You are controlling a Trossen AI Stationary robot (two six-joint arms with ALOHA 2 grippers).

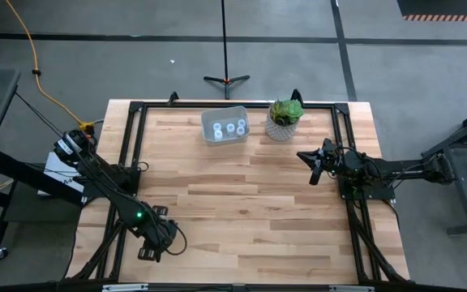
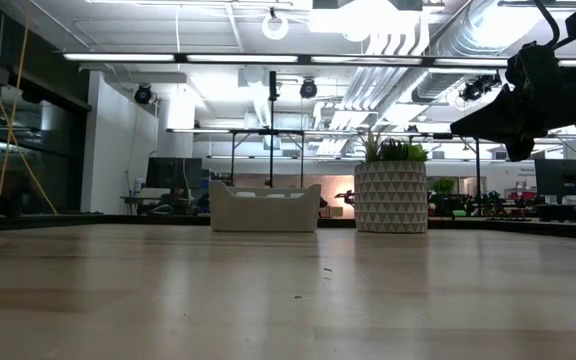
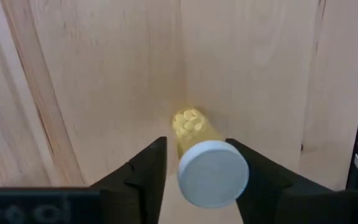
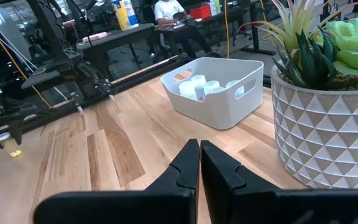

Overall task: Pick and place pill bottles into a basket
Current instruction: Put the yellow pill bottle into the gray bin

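Observation:
A pill bottle [image 3: 197, 134] with a white cap [image 3: 213, 173] and a clear yellowish body with yellow pills inside sits between the fingers of my left gripper [image 3: 197, 155], with its pill end toward the table. My left gripper [image 1: 156, 243] is low at the table's near left and hides this bottle in the high view. The pale basket [image 1: 225, 126] stands at the far middle with five white bottles [image 1: 230, 127] in it, and it also shows in the right wrist view [image 4: 219, 93]. My right gripper [image 4: 199, 168] is shut and empty, raised at the table's right [image 1: 314, 166]. My left gripper has one finger [image 3: 148, 171] on either side of the bottle, cap toward the wrist. A strip of table shows between that finger and the bottle. The cap hides the other finger's inner side [image 3: 253, 168], so I cannot tell whether it touches.
A green plant in a white patterned pot [image 1: 284, 119] stands just right of the basket, close to my right gripper. A black frame [image 1: 136, 146] runs along the table's left, far and right sides. Bare wood lies between the two arms.

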